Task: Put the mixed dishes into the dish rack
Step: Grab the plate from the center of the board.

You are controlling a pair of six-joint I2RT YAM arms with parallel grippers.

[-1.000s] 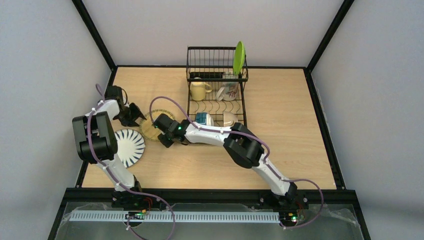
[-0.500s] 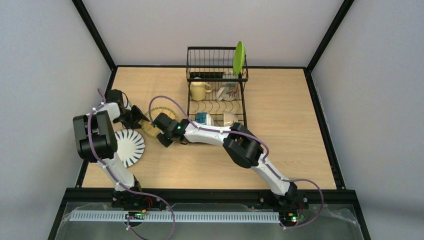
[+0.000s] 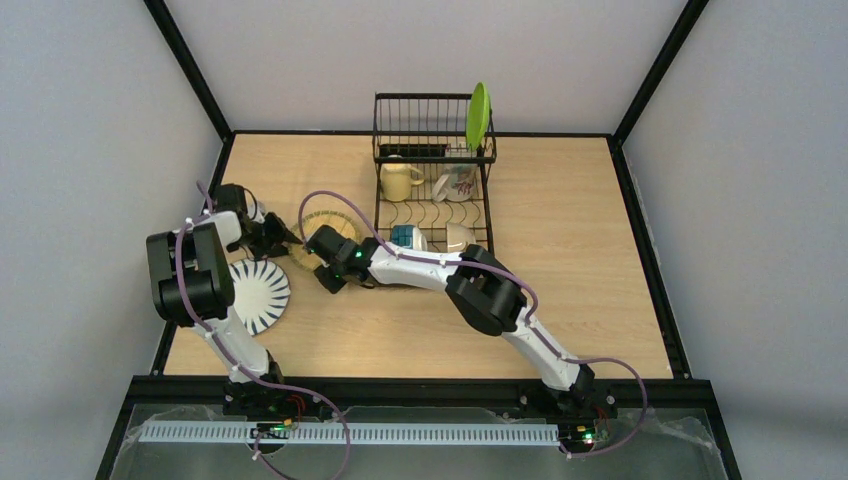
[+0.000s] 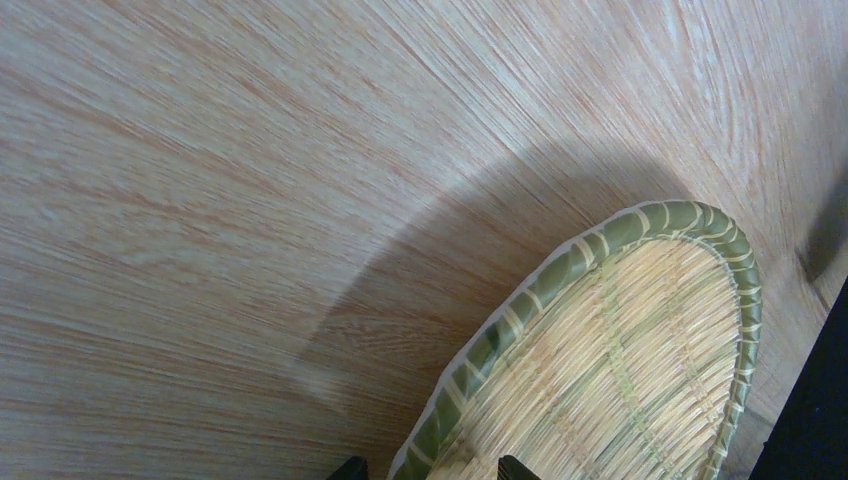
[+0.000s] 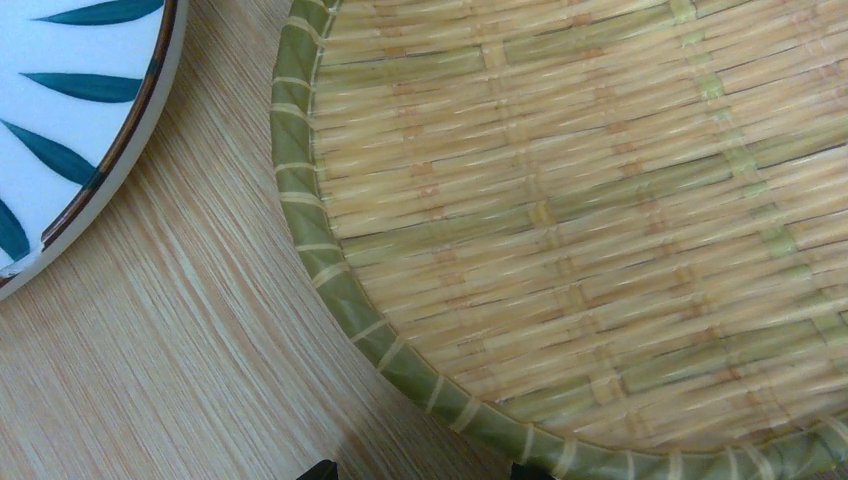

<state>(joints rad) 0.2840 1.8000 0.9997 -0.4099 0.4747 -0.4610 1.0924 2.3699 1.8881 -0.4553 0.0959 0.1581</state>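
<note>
The tan woven-look plate [image 3: 300, 262] lies on the table left of the dish rack [image 3: 430, 110], partly hidden by both arms. My left gripper [image 3: 283, 238] is at its left edge; in the left wrist view the plate's green rim [image 4: 560, 270] runs between the two fingertips, gripper [image 4: 428, 468] open, gaps showing on both sides. My right gripper [image 3: 327, 282] hovers open over the plate's near rim [image 5: 400, 360], gripper [image 5: 422, 470]. The blue-green-striped white plate [image 3: 255, 295] lies flat beside it, also striped plate [image 5: 60, 120]. The rack holds a lime green plate [image 3: 479, 115], yellow mug [image 3: 398, 182] and two bowls [image 3: 405, 238].
A patterned white mug [image 3: 458, 183] stands in the rack next to the yellow one. Black frame rails [image 3: 190, 250] border the table just left of my left arm. Bare wood stretches right of the rack [image 3: 570, 230].
My left gripper slid right onto the woven plate's edge and its jaws have narrowed around the rim. The right arm has hardly moved.
</note>
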